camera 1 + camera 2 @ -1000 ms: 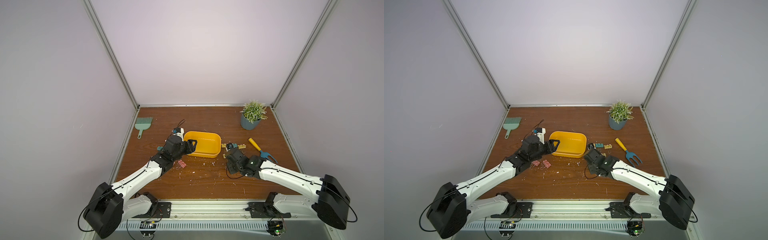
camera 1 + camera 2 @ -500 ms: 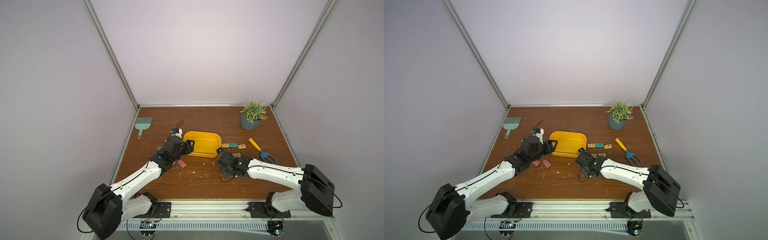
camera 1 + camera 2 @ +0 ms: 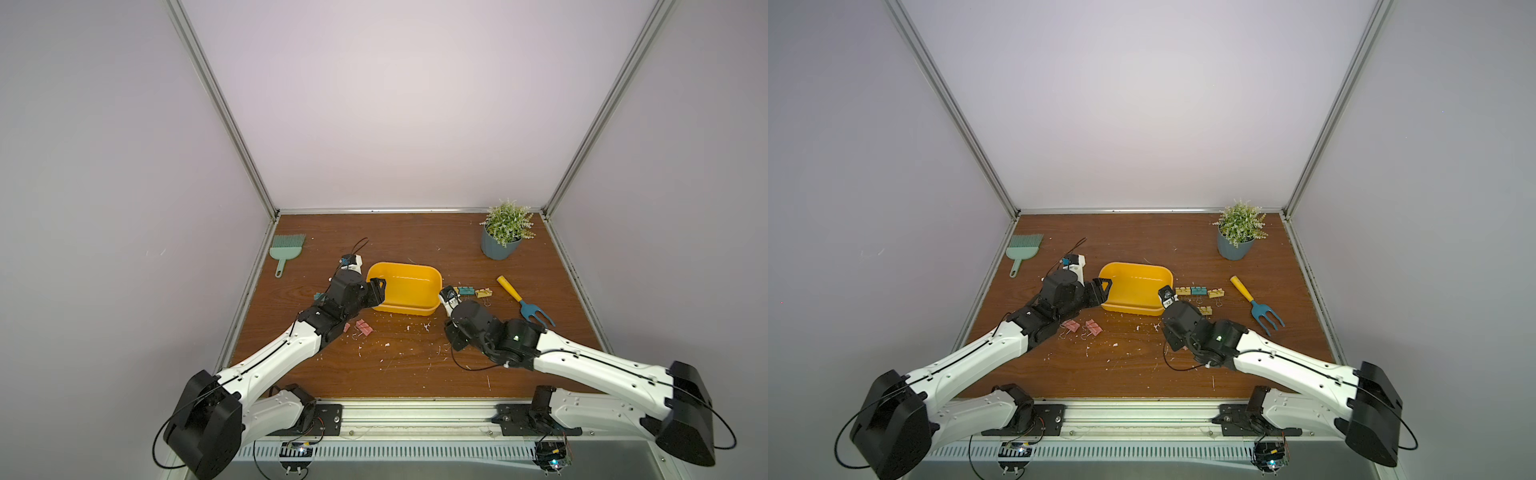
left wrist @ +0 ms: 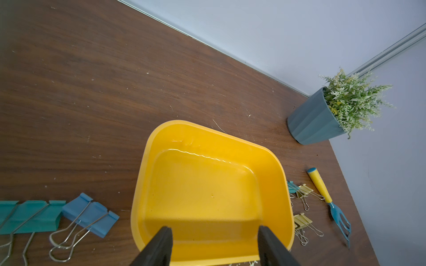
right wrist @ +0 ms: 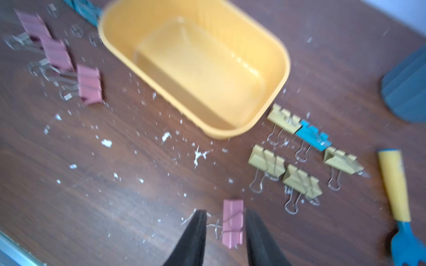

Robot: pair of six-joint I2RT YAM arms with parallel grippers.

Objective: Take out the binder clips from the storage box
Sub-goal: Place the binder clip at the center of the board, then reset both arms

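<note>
I judge this the last step. The bright yellow plastic storage box (image 4: 207, 184) sits empty just ahead of my left gripper (image 4: 214, 228), jaws apart. My right gripper (image 5: 224, 213) stands spread around a pink folded-metal binder clip (image 5: 232, 223). Next I should lift clear.

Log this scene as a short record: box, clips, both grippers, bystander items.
storage box: empty
clips beside its left-arm end: pink clips, blue clip
clips beside its right-arm end: yellow and teal clips
left gripper: open, at the box's end
right gripper: open, lone pink clip between its fingers
other: potted plant, garden fork, green brush
</note>
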